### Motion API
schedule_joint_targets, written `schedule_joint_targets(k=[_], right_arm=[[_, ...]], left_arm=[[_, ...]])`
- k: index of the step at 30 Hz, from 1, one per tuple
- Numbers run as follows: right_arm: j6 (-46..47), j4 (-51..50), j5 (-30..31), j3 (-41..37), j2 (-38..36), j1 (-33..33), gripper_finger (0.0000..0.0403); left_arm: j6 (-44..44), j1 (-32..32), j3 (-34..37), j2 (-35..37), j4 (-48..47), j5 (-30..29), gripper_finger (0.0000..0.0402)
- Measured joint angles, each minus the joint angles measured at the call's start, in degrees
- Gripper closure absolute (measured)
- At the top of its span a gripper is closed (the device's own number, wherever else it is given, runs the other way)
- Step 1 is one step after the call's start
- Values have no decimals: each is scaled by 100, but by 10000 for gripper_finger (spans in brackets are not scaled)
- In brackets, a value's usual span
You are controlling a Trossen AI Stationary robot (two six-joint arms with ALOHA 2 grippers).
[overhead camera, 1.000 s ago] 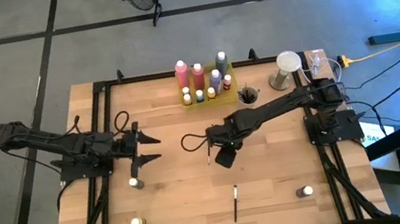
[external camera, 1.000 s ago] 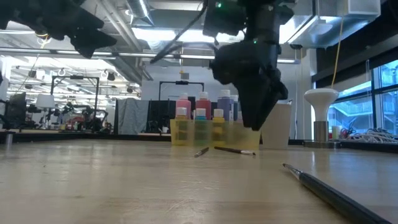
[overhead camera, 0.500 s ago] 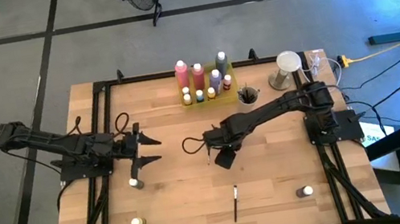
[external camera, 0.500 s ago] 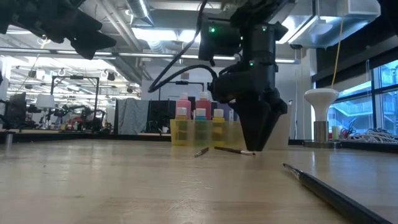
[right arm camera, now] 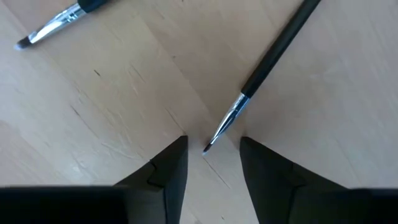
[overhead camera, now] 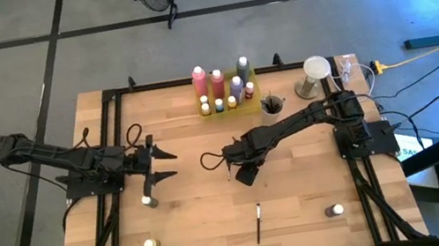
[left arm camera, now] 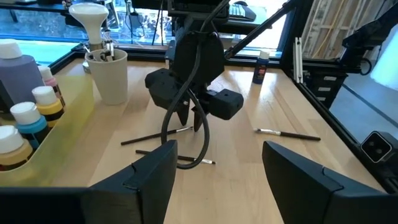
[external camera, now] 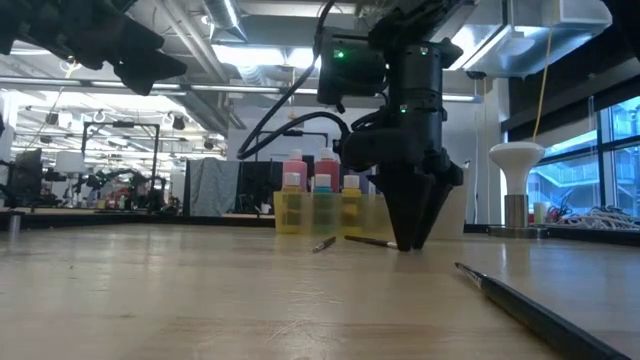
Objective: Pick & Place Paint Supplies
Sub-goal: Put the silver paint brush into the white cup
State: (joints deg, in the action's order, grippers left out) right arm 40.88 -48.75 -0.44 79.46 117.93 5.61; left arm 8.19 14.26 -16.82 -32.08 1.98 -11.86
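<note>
Wooden counter [overhead camera: 198,207]: right tool [right arm camera: 211,163] down, fingers apart astride brush [right arm camera: 261,68] tip; left tool [overhead camera: 157,163] open, idle.

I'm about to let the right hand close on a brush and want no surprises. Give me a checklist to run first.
1. Right hand open: ok.
2. Brush between its fingers: only the bristle tip sits there, not ok.
3. Hand down at the table: ok.
4. Second brush outside the fingers: ok.
5. Left hand parked away: ok.
6. Cup unobstructed: ok.
</note>
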Motion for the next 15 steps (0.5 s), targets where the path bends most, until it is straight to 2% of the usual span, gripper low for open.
schedule_joint_targets(k=[15], right_arm=[[-277,-16,48,-11,13,-70,328]], left_arm=[[0,0,0,0,-13,0,169]])
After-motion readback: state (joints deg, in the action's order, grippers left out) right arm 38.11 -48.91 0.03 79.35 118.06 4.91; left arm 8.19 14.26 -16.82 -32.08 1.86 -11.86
